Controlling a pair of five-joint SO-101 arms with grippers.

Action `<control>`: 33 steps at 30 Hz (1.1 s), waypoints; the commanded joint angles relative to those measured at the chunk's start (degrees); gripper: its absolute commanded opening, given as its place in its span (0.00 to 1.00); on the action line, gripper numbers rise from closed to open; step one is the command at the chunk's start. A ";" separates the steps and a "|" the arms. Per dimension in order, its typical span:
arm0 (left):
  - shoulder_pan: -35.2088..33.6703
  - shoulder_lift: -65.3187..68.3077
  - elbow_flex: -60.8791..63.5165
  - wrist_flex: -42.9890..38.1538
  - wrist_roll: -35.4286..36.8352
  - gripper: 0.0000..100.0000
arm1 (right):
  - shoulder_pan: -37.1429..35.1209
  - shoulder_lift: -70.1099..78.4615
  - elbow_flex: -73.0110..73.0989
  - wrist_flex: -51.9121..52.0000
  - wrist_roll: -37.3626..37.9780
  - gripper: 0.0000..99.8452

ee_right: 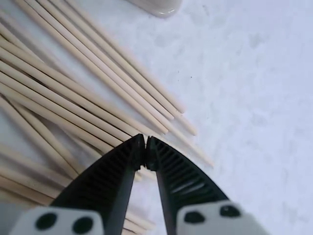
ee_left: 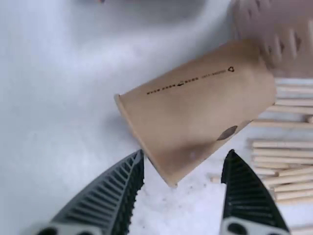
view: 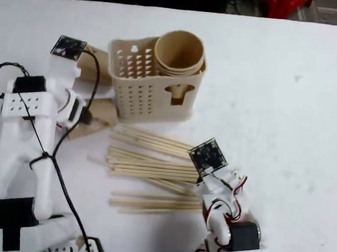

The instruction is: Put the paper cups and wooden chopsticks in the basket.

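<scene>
White table [view: 311, 115], basket [view: 142, 94] toward the back w/ a stack of cups [view: 179, 53] already inside. Another cup [ee_left: 195, 112] lies on its side just beside the basket, btwn the left gripper [ee_left: 185, 156] fingers. They're spread wide and not touching it. Go lower, centre on the cup's body, then squeeze softly so the paper doesn't crush. Chopsticks [view: 153, 169] lie loose on the table in front of the basket. Right gripper [ee_right: 145, 147] sits closed over them, holding nothing afaict.
</scene>
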 commanded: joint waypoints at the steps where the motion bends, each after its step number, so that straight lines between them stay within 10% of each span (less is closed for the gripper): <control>1: 4.18 -2.51 -0.88 -2.99 0.26 0.26 | -0.22 -0.31 -0.26 -1.19 0.62 0.02; 19: 17.54 -2.42 -2.55 -3.43 0.18 0.25 | -0.13 -0.31 -0.18 -1.27 0.62 0.02; 26: 18.24 -2.42 -2.64 -3.60 0.09 0.02 | -0.04 -0.31 -0.18 -1.27 0.62 0.02; 33: 15.78 -3.03 -5.63 1.67 0.09 0.02 | -0.04 -0.31 -0.18 -1.27 0.62 0.02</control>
